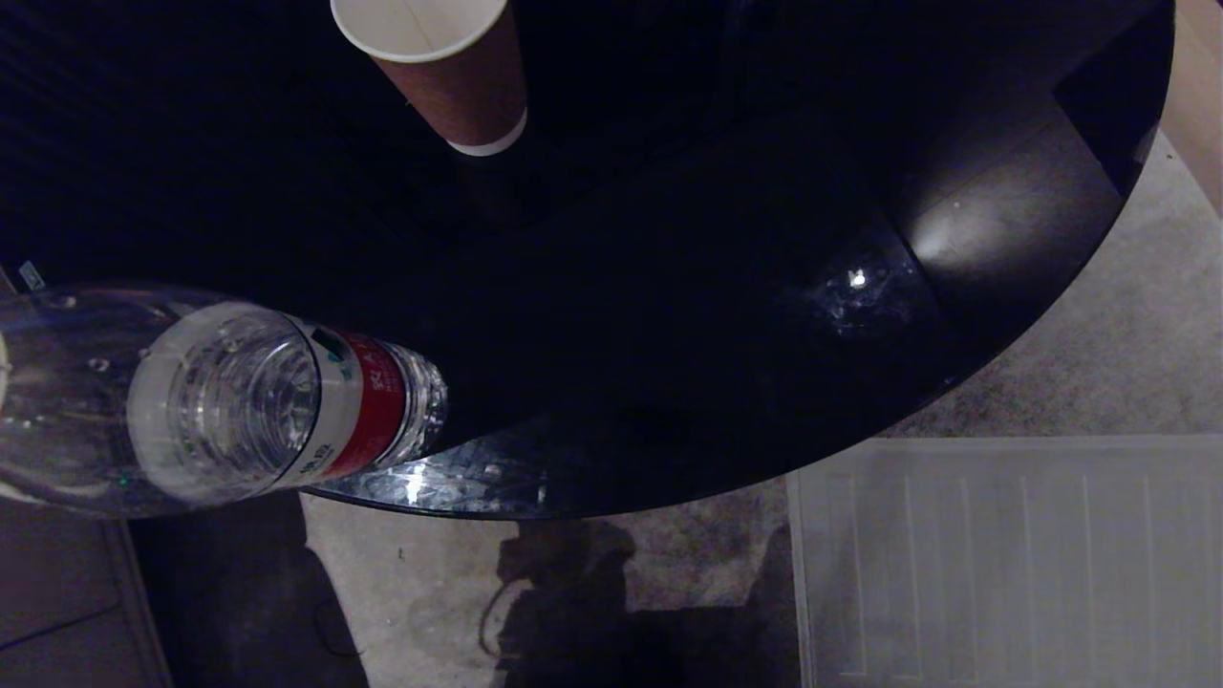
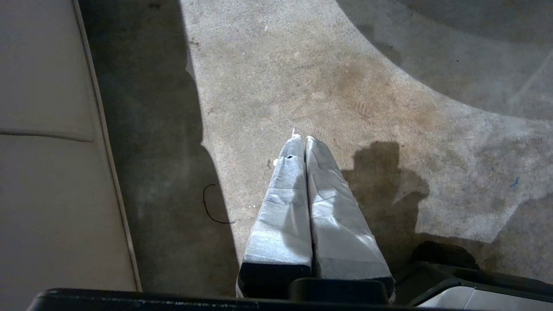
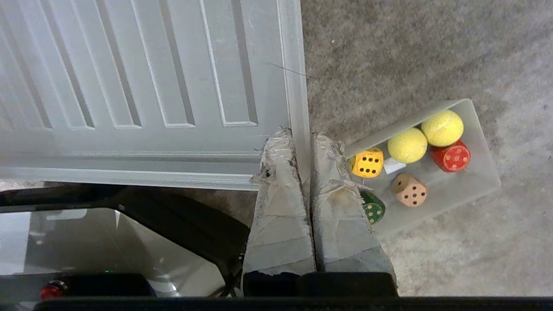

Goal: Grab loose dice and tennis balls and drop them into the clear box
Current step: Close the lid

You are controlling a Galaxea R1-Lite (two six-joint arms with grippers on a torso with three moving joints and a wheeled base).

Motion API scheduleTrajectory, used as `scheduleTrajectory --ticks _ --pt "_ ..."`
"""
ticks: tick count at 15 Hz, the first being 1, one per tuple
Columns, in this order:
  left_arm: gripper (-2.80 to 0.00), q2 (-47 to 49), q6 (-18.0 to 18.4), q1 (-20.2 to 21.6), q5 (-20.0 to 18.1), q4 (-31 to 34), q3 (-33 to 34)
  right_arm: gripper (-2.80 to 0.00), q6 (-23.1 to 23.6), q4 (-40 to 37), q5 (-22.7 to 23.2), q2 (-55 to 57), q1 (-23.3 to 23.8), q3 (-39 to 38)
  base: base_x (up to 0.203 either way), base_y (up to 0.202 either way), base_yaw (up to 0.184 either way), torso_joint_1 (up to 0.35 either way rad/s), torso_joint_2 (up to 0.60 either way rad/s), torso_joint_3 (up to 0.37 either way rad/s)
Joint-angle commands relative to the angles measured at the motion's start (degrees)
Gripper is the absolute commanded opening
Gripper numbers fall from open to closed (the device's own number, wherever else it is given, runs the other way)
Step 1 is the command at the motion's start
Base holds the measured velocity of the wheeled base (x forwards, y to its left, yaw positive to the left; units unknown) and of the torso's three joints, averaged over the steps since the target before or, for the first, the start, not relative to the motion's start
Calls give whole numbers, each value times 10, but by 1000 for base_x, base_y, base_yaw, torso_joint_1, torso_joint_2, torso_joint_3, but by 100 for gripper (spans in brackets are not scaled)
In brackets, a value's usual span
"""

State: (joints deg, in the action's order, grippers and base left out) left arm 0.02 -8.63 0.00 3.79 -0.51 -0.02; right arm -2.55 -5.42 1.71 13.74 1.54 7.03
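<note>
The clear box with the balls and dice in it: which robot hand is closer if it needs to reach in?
Likely the right hand: its view shows the clear box just beside its shut fingertips. The left hand sees only floor and a pale furniture panel.

Dark round glass table [image 1: 726, 315] is catching a small glare from an overhead light. Mottled grey-beige carpet [image 2: 302, 77] is showing stains and hard shadows. Paper cup [image 1: 444, 67] and plastic water bottle [image 1: 258, 401] are standing on the table. Pale furniture panel [image 2: 47, 172] is bordering the carpet.
</note>
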Motion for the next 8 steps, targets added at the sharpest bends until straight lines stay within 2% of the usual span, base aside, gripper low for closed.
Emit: scheduleTrajectory --ticks 1,8 --pt "-280 -1 -1 0 1 0 0 -280 6 -1 0 -27 -6 -20 0 0 0 0 0 0" --pt "-280 0 -1 0 0 0 0 -280 15 -4 -13 -130 -18 -47 0 0 0 0 0 0"
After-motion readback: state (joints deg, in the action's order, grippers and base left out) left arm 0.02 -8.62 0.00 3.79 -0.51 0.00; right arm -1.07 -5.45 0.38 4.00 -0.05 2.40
